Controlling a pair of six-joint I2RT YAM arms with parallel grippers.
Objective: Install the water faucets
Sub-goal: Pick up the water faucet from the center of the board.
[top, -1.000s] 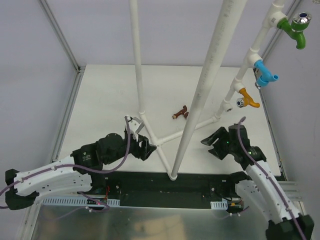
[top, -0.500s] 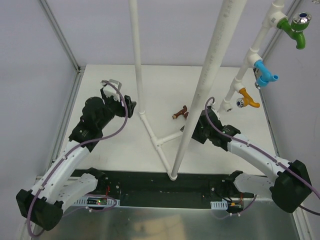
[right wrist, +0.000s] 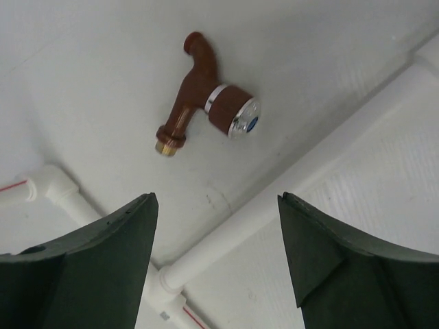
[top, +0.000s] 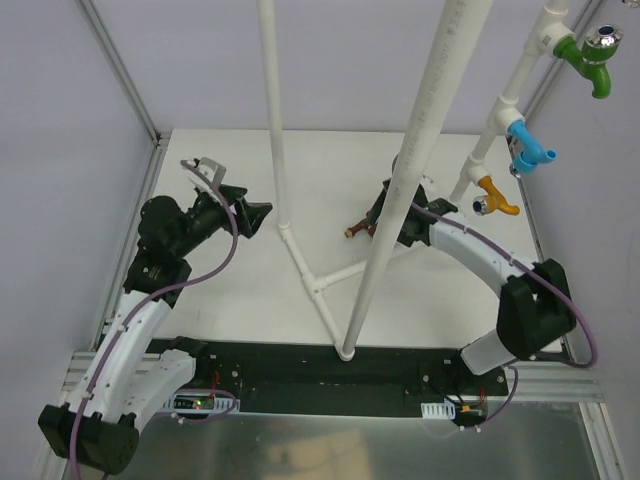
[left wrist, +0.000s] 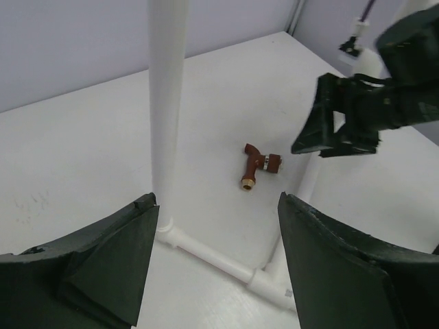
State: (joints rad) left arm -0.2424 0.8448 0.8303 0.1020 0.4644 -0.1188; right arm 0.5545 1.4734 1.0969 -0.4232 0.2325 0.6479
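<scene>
- Black right tool [right wrist: 214, 199], first risk: it hangs just above the brown faucet [right wrist: 206, 103], which lies ahead of the jaws and not between them. Closing from here would likely catch nothing, or nip only the brass-coloured end and flick the piece across the desk [right wrist: 82, 82].
- Second risk: the faucet lies on its side. A grip across its curved spout could let it twist, leaving the end badly aimed for its fitting.
- Third risk: a white pipe [right wrist: 309, 178] of the frame runs along the desk just beside the faucet. A careless descent could land a finger on it and shift the frame.
- Fourth risk: the left tool [left wrist: 218, 199] faces the same faucet from beyond the upright pipe [left wrist: 167, 103]. If both close in, they could collide.
- Right tool: jaws wide apart, nothing between them, touching nothing.
- Left tool: jaws wide apart, empty, held above the desk and well apart from the faucet.
- Work status: the orange faucet [top: 493, 200], blue faucet [top: 530, 145] and green faucet [top: 590, 55] sit on the frame's right branch. The brown one is loose on the desk, not yet fitted.
</scene>
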